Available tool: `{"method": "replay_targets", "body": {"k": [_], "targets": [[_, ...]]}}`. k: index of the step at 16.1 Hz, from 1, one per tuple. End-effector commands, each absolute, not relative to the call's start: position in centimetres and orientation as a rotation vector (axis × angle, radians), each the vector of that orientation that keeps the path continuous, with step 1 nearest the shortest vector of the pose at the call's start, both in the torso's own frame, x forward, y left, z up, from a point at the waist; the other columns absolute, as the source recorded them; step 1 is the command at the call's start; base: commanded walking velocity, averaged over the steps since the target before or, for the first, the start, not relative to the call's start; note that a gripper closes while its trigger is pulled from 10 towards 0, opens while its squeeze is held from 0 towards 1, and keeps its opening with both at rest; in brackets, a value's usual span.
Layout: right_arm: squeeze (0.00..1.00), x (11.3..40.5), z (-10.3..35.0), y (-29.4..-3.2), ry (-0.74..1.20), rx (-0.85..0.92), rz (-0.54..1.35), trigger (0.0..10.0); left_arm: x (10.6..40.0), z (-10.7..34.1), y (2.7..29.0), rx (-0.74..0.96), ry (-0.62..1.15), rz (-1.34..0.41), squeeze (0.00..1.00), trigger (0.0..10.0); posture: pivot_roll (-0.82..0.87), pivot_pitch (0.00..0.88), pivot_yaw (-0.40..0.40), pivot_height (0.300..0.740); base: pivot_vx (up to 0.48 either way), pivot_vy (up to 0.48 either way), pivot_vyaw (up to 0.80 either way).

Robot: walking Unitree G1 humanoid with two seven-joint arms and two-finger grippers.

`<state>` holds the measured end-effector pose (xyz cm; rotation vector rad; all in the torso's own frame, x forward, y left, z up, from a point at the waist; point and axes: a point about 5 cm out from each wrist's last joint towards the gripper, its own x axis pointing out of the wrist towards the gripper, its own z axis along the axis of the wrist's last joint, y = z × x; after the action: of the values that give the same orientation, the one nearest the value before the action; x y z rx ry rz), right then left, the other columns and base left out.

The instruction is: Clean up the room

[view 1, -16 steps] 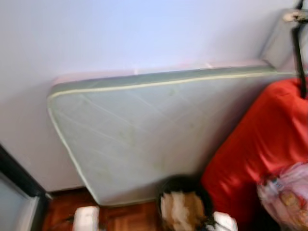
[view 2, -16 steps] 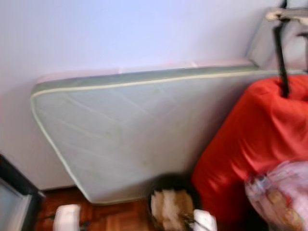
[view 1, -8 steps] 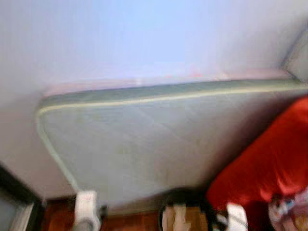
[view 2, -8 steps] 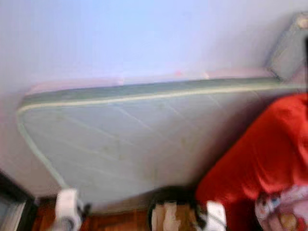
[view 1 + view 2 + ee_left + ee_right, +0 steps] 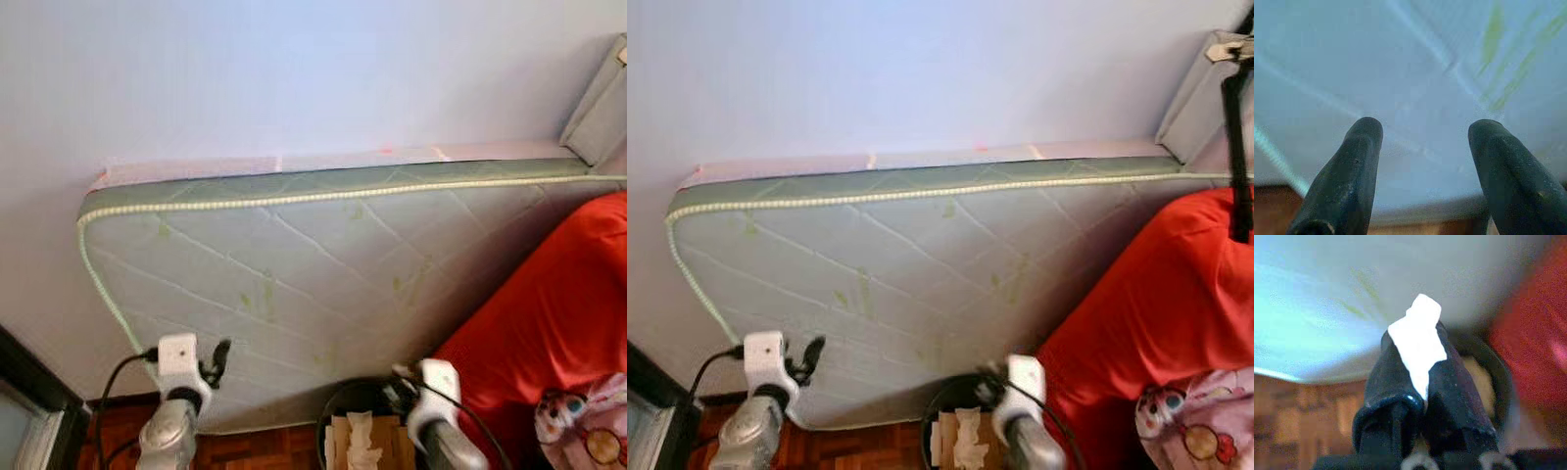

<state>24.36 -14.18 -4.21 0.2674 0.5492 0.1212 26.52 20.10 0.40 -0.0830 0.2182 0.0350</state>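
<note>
The right gripper (image 5: 1418, 357) is clamped tight on a scrap of white tissue (image 5: 1419, 345), its two black fingers (image 5: 1388, 387) pressed together with the paper poking out past the tips. From the head camera, the right arm is raised at about 5 o'clock in the frame, just above a round black waste bin (image 5: 345, 416) that stands on the wood floor (image 5: 255, 452) and already holds crumpled paper (image 5: 361, 446).

The tissue looks feather-light, soft and limp, so it should not slip, but it will tear if tugged and may cling to the pads on release. The pinch sits low on the scrap and seems sound. A wide opening right over the bin's mouth is probably what lets it fall free.

The left gripper (image 5: 1422, 142) has its fingers well apart and empty, pointing at the quilted face of the pale green mattress (image 5: 323, 284). That arm sits at about 7 o'clock in the head view.

The mattress leans on edge against the pale wall (image 5: 294, 78) and fills the middle of the scene. At 3 to 4 o'clock there is a big red cushion or bag (image 5: 549, 313), soft-looking, with a pink patterned cloth (image 5: 588, 431) at 5 o'clock beside it. The bin stands between mattress and red bulk, close to both.
</note>
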Motion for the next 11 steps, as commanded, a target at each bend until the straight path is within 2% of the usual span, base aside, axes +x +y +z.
{"method": "replay_targets", "body": {"k": [1,5,11], "targets": [[0.00,24.4,-3.9,-15.1,0.504,0.275,0.099,10.0,26.1,0.5,19.8,-0.047,0.193,0.001,0.00,10.0,0.08,0.000,-0.061,0.734,0.000,0.000,0.00],[0.00,23.7,-3.4,-16.6,0.377,0.278,0.062,10.0,24.6,1.5,18.8,-0.024,0.102,-0.037,0.00,10.0,0.08,0.000,-0.067,0.734,0.000,0.000,0.00],[0.00,23.4,-2.9,-17.6,0.306,0.236,-0.018,10.0,24.2,1.5,19.0,-0.007,0.117,-0.047,0.00,10.0,0.08,0.000,-0.064,0.734,0.000,0.000,0.00]]}}
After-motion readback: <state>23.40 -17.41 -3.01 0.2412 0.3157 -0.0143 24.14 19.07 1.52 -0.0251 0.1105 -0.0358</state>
